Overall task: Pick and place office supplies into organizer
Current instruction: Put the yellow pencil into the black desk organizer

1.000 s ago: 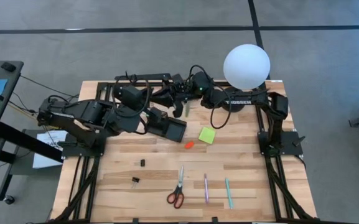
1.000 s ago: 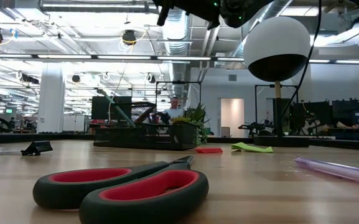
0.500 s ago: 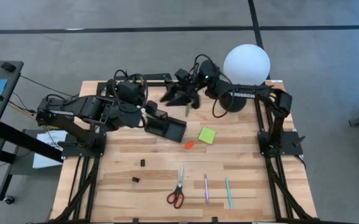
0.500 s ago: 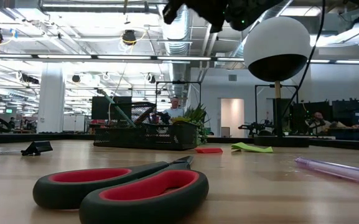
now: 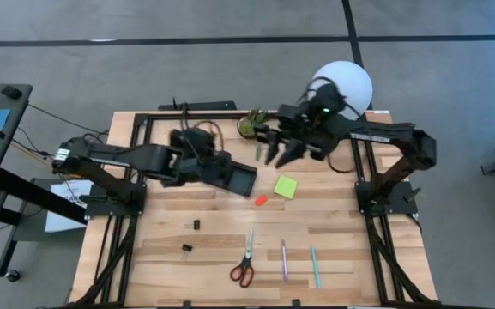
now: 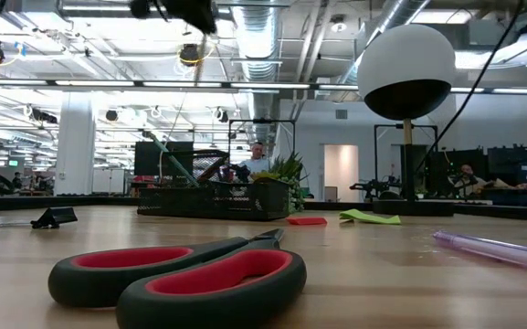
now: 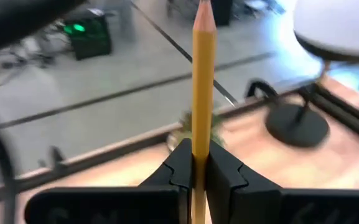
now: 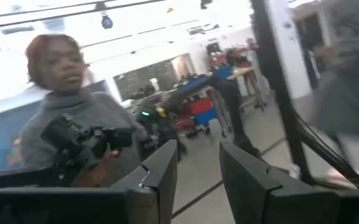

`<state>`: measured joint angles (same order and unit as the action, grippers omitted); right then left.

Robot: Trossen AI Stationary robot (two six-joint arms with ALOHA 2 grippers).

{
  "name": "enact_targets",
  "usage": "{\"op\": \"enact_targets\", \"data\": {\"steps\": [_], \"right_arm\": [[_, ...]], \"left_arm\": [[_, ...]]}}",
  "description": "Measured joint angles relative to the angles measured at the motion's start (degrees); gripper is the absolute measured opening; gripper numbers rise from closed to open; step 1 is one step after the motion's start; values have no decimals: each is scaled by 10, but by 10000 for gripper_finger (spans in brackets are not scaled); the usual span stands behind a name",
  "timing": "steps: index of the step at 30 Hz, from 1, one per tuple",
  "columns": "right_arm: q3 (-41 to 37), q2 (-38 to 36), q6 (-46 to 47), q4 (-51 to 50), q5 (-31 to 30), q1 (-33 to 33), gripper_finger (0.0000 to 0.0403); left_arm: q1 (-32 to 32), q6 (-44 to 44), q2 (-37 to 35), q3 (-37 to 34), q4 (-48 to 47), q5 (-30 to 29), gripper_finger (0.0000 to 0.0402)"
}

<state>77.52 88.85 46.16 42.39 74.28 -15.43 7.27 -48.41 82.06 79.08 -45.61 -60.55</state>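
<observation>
Between the fingers of the left gripper (image 7: 197, 168) a yellow pencil (image 7: 203, 81) stands clamped, above the black organizer (image 5: 234, 178); only the left wrist view shows it clearly. Right gripper (image 5: 280, 146) hangs open and empty beside the lamp (image 5: 341, 86), away from the scissors (image 5: 245, 257).
</observation>
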Motion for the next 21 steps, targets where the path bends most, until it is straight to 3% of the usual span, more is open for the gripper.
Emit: {"op": "enact_targets", "data": {"steps": [4,7,14,21], "right_arm": [[0,-28,-1,-8,0,17,107],[0,-39,0,-9,3,23,107],[0,-42,0,-22,9,34,107],[0,-42,-1,-38,19,33,107]], "left_arm": [[-33,67,-3,-76,181,45,7],[-55,74,-2,-129,254,57,7],[-88,85,-2,-248,387,71,7],[-110,147,-2,-274,418,92,7]]}}
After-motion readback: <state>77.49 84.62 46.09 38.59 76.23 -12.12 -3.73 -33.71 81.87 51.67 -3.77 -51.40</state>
